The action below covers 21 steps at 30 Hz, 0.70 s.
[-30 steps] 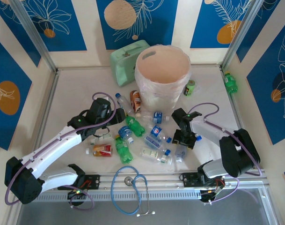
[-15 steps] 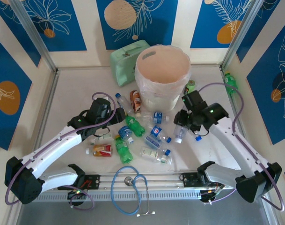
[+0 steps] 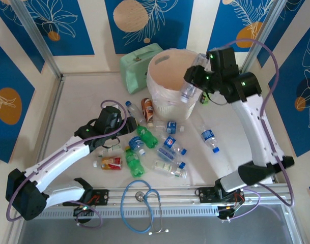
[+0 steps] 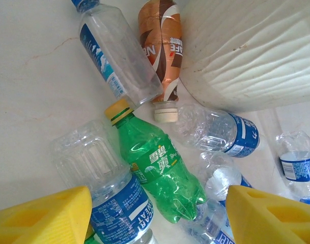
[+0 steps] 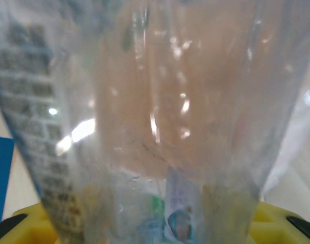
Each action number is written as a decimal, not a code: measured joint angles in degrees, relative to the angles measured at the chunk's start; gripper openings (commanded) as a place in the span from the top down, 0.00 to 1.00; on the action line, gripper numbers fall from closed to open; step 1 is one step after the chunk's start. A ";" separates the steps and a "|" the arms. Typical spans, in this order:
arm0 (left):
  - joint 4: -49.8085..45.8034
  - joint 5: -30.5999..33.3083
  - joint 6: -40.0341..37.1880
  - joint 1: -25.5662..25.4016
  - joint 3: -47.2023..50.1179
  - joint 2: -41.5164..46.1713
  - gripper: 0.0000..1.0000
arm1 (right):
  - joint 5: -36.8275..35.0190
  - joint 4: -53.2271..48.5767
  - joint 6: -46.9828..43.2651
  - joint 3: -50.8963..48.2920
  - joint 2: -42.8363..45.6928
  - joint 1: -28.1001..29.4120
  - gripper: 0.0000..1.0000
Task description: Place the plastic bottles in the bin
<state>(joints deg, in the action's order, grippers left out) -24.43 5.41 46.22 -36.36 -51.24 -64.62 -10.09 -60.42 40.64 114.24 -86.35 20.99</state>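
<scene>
Risk at rim: clear bottle [image 3: 187, 92] pinched in right gripper [image 3: 193, 81] over bin [image 3: 153, 76] edge, liable to bounce out if released off-centre; left gripper [image 4: 155, 216] spread above plastic bottles [image 3: 167, 152].

At back centre, bin [image 3: 165, 104]; case [image 3: 134, 68] just beside, left. Before bin, plastic bottles [image 3: 146, 136] clustered on table [image 3: 78, 101]; one bottle [image 3: 209, 138] apart, right. Stethoscope [image 3: 140, 195] nearest, at front edge.
</scene>
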 measured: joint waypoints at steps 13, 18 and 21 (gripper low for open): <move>0.02 0.26 -0.20 0.11 0.00 0.00 0.30 | 5.86 0.81 0.55 15.47 -18.05 -4.87 0.37; 0.02 0.42 -0.20 0.13 -0.02 -0.11 0.30 | 6.95 0.72 0.35 15.56 -20.09 -4.35 0.25; 0.02 0.66 -0.20 0.15 -0.02 -0.42 0.30 | 7.13 0.37 0.26 15.78 -20.22 -4.17 0.21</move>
<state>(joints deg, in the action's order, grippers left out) -24.40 6.07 46.02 -36.21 -51.27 -65.04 -2.96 -60.05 40.91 130.02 -106.56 16.82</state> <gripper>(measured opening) 0.704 0.775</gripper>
